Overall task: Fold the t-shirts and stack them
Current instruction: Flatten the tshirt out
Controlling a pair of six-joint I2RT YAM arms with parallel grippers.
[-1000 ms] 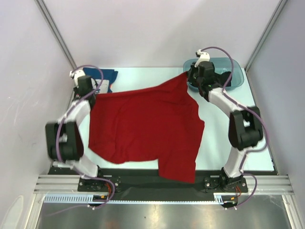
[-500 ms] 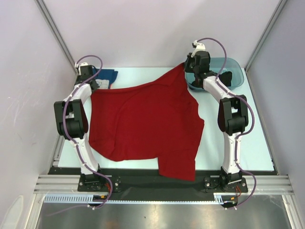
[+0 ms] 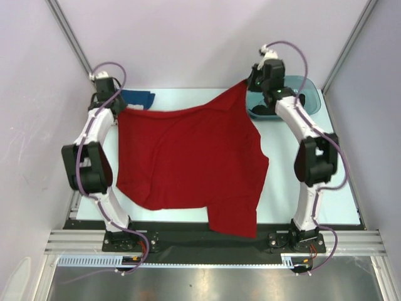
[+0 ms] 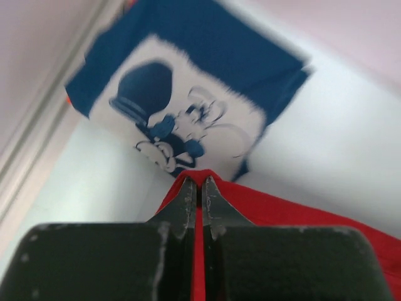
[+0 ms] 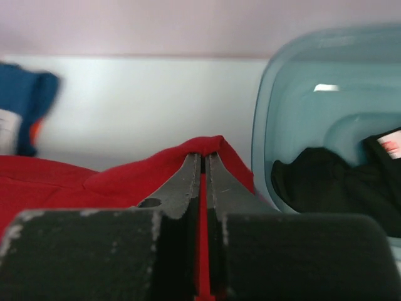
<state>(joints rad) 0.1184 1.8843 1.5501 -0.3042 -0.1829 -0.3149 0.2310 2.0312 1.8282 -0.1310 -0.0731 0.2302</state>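
Observation:
The red t-shirt [image 3: 188, 163] is held up by its far edge above the table, its near hem hanging over the front edge. My left gripper [image 3: 118, 110] is shut on its far left corner, seen pinched in the left wrist view [image 4: 198, 183]. My right gripper [image 3: 245, 83] is shut on its far right corner, seen pinched in the right wrist view [image 5: 204, 157]. The folded blue t-shirt [image 3: 138, 98] with a white print [image 4: 182, 119] lies at the far left, just beyond the left gripper. The black t-shirt [image 5: 332, 182] lies in the teal tub [image 3: 307, 94].
The teal tub [image 5: 276, 94] stands at the far right corner, close to the right of my right gripper. White walls and metal frame posts [image 3: 75, 47] close in the table at the back and sides.
Both grippers have carried the shirt's far corners farther back, pulling the far edge straighter. The left gripper has moved closer to the blue shirt.

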